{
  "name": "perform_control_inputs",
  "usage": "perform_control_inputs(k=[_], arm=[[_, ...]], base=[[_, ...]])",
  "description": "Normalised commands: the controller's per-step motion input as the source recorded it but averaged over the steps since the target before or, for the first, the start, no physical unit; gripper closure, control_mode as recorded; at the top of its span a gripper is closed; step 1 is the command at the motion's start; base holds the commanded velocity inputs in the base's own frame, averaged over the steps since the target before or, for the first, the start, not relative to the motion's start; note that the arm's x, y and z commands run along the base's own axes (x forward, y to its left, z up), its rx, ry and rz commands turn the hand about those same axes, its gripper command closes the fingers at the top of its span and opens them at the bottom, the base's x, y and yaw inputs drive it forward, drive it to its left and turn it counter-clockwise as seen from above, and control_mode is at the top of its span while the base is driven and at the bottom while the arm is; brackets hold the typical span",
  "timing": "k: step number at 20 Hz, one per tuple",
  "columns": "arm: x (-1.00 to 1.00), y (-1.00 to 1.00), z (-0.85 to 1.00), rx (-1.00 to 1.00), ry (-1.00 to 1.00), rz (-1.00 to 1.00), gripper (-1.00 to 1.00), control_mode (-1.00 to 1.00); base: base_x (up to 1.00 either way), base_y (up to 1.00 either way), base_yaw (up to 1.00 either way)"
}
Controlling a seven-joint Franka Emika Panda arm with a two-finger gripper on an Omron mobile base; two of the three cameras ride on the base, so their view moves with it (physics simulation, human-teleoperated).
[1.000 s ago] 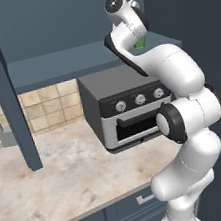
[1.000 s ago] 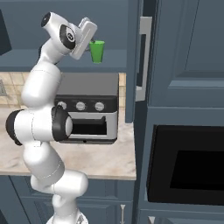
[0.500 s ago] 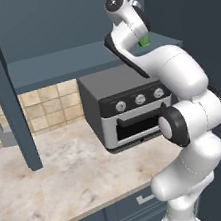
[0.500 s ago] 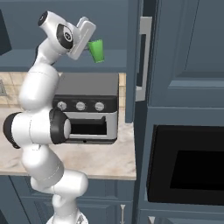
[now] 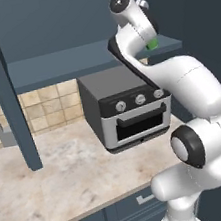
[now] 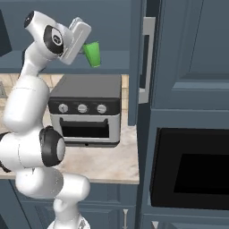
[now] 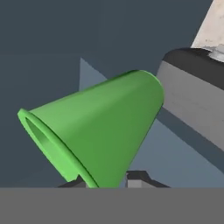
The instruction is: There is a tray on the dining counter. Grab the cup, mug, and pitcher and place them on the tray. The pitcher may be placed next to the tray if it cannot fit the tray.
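In the right base view the cup (image 6: 93,54) sits in the upper middle of the frame, just right of the gripper (image 6: 84,44) and above the toaster oven (image 6: 86,109). The oven stands on the worktop (image 6: 107,165), left of the tall cabinet (image 6: 188,67). In the left base view the cup (image 5: 152,44) lies upper right, behind the arm (image 5: 179,86).

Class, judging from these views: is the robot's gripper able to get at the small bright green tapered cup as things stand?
Apparently yes: the gripper is already at the small bright green tapered cup, its jaws closed on the rim above the grey toaster oven, nothing between.

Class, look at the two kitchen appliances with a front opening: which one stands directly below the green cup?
The grey toaster oven on the marbled worktop, with three knobs on its front. The black built-in oven sits lower, off to the right, set into the cabinets.
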Motion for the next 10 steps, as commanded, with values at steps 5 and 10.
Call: perform_control_inputs(k=[5, 10], arm=[[-1.00, 0.00, 0.00, 0.09, -0.09, 0.00, 1.00, -1.00], [-1.00, 0.00, 0.00, 0.17, -0.06, 0.00, 1.00, -1.00]], base=[[0.00, 0.00, 0.00], [0.00, 0.00, 0.00]])
